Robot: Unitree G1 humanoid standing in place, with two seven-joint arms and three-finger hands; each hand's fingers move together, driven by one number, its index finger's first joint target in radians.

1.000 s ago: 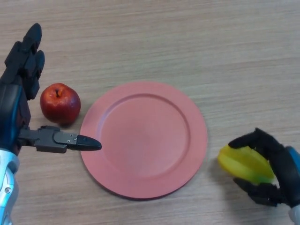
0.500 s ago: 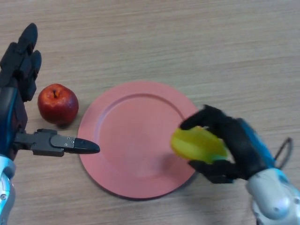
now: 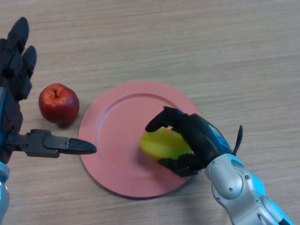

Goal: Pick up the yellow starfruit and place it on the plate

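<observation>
The yellow starfruit [image 3: 161, 144] is in my right hand [image 3: 194, 138], whose fingers and thumb curl round it. The hand holds the fruit over the right half of the pink plate [image 3: 115, 136], low above it or touching it; I cannot tell which. My left hand [image 3: 16, 98] is open at the left edge of the view, fingers straight and pointing away, thumb stretched toward the plate's left rim.
A red apple [image 3: 58, 103] sits on the wooden table [image 3: 211, 51] just left of the plate, between my left hand's fingers and thumb.
My right hand has carried the starfruit from the table at the right to over the plate's right half. My left hand has shifted slightly to the left.
</observation>
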